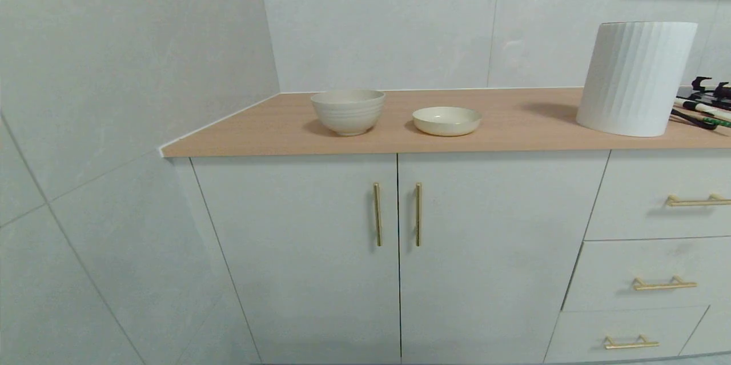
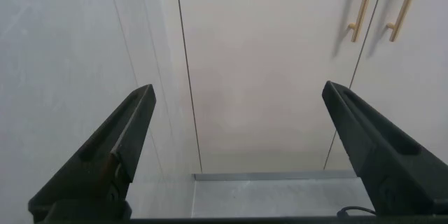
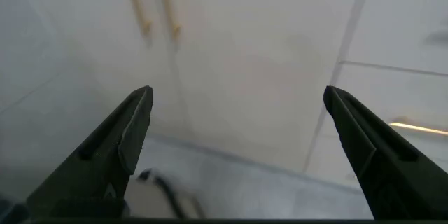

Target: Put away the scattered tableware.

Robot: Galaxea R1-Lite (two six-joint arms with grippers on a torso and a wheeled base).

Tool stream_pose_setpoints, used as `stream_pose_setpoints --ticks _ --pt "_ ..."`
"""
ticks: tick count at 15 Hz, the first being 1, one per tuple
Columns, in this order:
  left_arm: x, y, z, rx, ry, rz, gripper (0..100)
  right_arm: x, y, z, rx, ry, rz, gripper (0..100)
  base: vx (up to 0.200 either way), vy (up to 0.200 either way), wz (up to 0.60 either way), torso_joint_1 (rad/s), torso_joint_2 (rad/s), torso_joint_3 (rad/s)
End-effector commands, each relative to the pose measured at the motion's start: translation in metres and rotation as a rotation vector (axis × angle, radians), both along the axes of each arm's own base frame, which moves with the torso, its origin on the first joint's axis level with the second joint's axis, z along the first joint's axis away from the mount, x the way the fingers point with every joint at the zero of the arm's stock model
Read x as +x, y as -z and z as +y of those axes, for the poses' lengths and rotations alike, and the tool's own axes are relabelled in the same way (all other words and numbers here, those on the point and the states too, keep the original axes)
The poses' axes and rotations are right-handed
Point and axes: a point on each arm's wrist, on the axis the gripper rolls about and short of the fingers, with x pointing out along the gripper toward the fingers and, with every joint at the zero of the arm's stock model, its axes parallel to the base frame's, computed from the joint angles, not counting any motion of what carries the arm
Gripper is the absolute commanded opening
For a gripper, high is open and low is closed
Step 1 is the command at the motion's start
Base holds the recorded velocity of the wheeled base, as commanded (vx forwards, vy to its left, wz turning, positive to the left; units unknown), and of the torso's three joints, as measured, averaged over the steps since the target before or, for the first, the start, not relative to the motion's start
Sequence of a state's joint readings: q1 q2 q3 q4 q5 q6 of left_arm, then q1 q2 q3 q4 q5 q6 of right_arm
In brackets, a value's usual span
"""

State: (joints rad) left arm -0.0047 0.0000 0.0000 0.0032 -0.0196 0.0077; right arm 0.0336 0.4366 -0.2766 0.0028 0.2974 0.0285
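A ribbed cream bowl (image 1: 348, 111) stands on the wooden countertop (image 1: 514, 119) near the left corner. Just to its right sits a shallow cream dish (image 1: 446, 120). Below them are two white cabinet doors with gold handles (image 1: 377, 214). My left gripper (image 2: 238, 105) hangs low in front of the cabinet, open with nothing between its fingers; the gold handles (image 2: 381, 7) show beyond it. My right gripper (image 3: 238, 105) is also open and empty, low before the cabinet doors and their handles (image 3: 155, 7).
A tall white ribbed cylinder (image 1: 637, 77) stands on the counter at the right, with utensils (image 1: 702, 111) lying beside it. Three drawers with gold pulls (image 1: 664, 284) sit right of the doors. A tiled wall closes the left side.
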Motion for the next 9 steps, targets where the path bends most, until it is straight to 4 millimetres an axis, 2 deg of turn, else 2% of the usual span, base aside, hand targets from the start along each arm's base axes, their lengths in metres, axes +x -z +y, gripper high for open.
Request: stream_pose_setpoints --ticks 1,2,3,6,7,9 --pt "0.000 0.000 0.000 0.000 0.000 0.000 100 0.074 -0.032 0.014 0.009 -0.185 0.211 100 0.000 0.000 0.00 0.000 0.00 0.000" --pt "0.000 0.000 0.000 0.000 0.000 0.000 100 0.087 -0.035 0.019 0.006 -0.211 0.221 100 0.000 0.000 0.00 0.000 0.00 0.000" --pt "0.000 0.000 0.000 0.000 0.000 0.000 100 0.117 -0.037 0.032 -0.001 -0.268 0.241 100 0.000 0.000 0.00 0.000 0.00 0.000" --pt "0.000 0.000 0.000 0.000 0.000 0.000 100 0.179 -0.038 0.064 0.034 -0.336 0.252 100 0.000 0.000 0.00 0.000 0.00 0.000" --pt "0.000 0.000 0.000 0.000 0.000 0.000 100 0.194 -0.040 0.078 0.069 -0.363 0.263 100 0.000 0.000 0.00 0.000 0.00 0.000" --pt "0.000 0.000 0.000 0.000 0.000 0.000 100 0.209 -0.039 0.096 0.092 -0.405 0.293 100 0.000 0.000 0.00 0.000 0.00 0.000"
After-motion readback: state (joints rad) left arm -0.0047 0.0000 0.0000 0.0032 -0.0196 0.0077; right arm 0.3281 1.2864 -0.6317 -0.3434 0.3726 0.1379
